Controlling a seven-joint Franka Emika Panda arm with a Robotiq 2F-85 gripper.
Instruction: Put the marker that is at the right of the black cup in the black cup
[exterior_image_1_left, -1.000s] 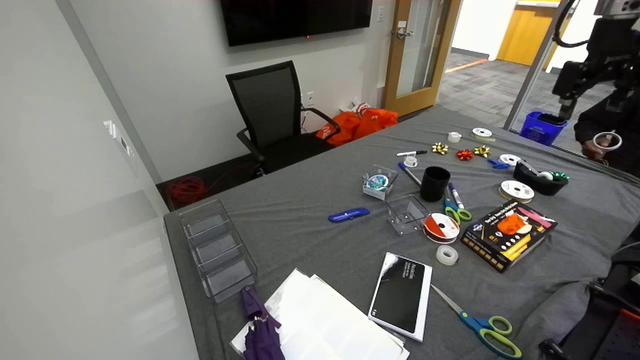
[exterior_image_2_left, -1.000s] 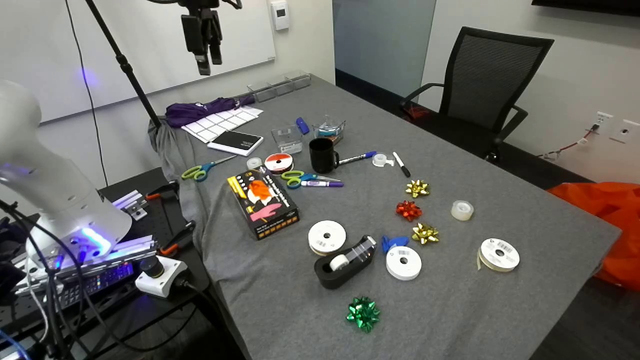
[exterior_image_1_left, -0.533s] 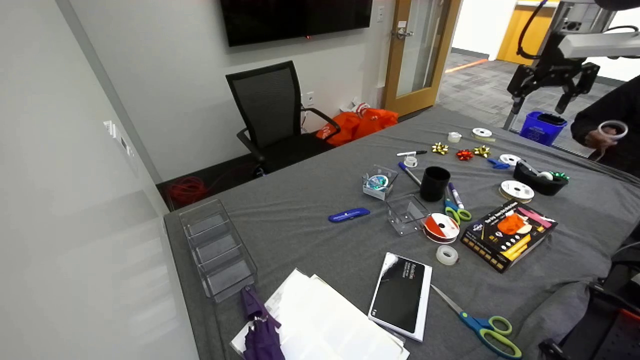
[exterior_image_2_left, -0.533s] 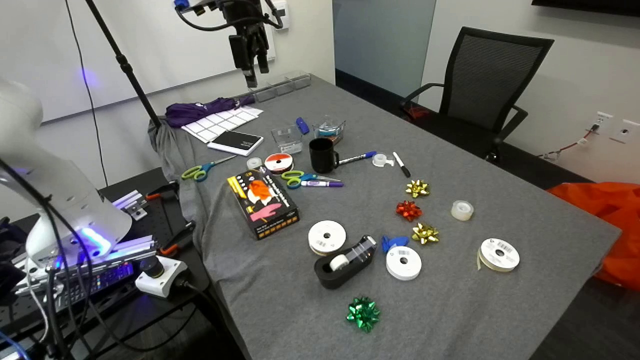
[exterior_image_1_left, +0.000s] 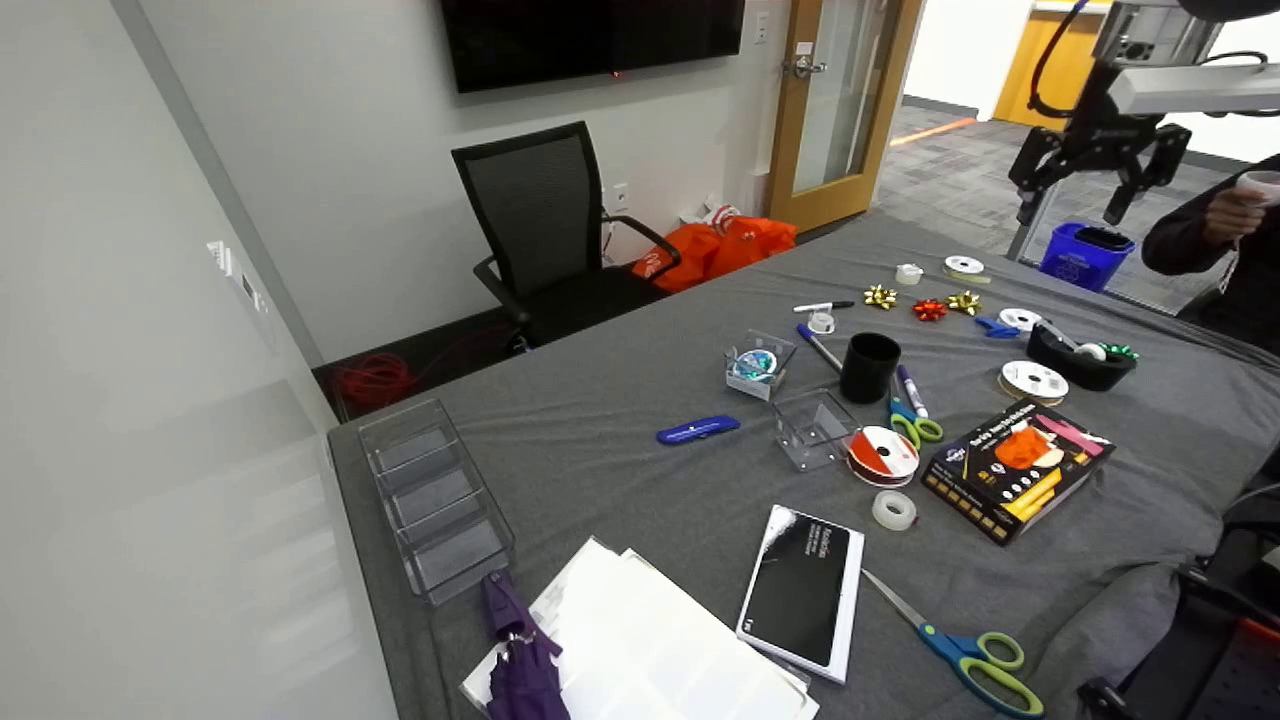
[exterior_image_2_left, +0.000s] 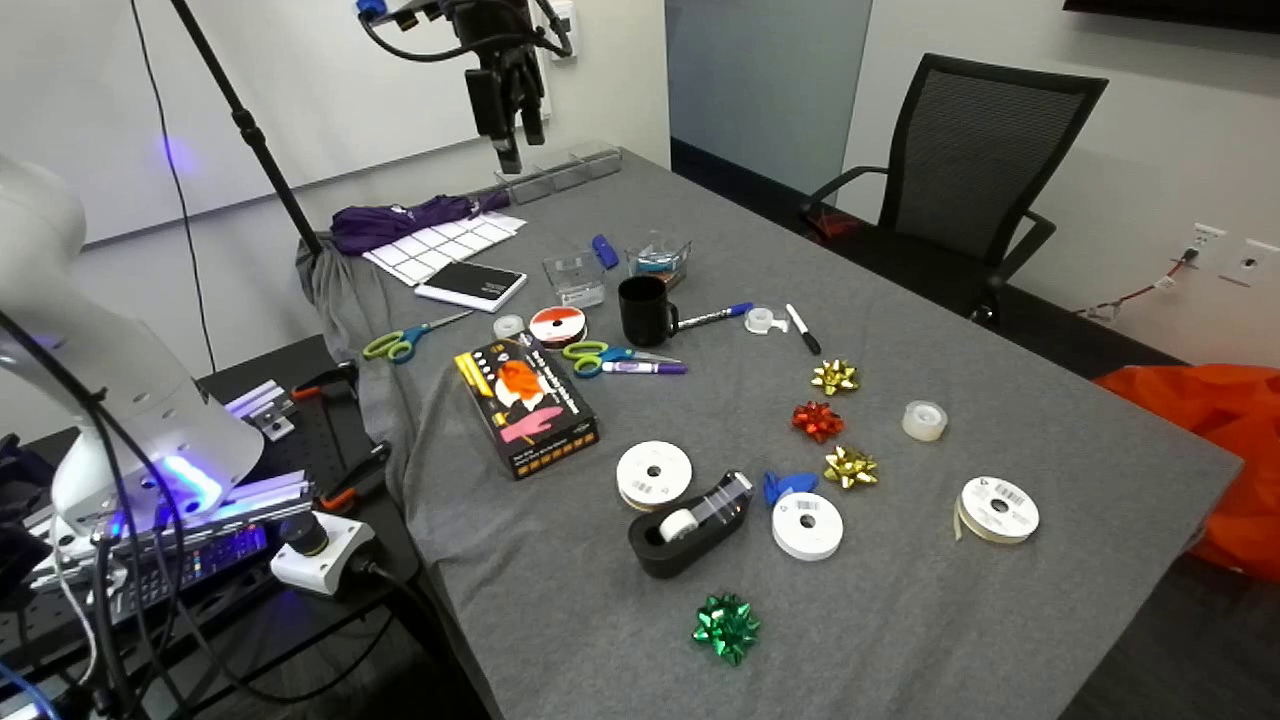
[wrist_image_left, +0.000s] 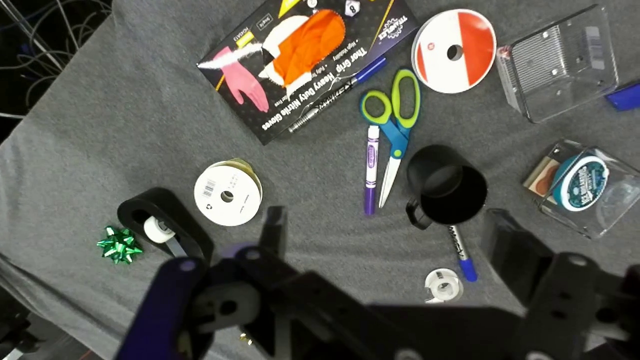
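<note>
The black cup stands upright on the grey cloth; it also shows with its handle and, from above, in the wrist view. A white marker with a purple cap lies beside the cup and scissors, also in the wrist view. A blue-capped marker lies on another side of the cup, its far end partly hidden by the cup in the wrist view. My gripper is open and empty, high above the table, also in an exterior view and the wrist view.
Green-handled scissors lie near the purple marker. The glove box, tape dispenser, red-white ribbon spool and clear bins surround the cup. Another blue marker lies along the glove box. A person sits beyond the table.
Over the first half second my gripper moved left in one view and right and slightly down in another. Since then it has barely shifted. The objects on the table have not moved.
</note>
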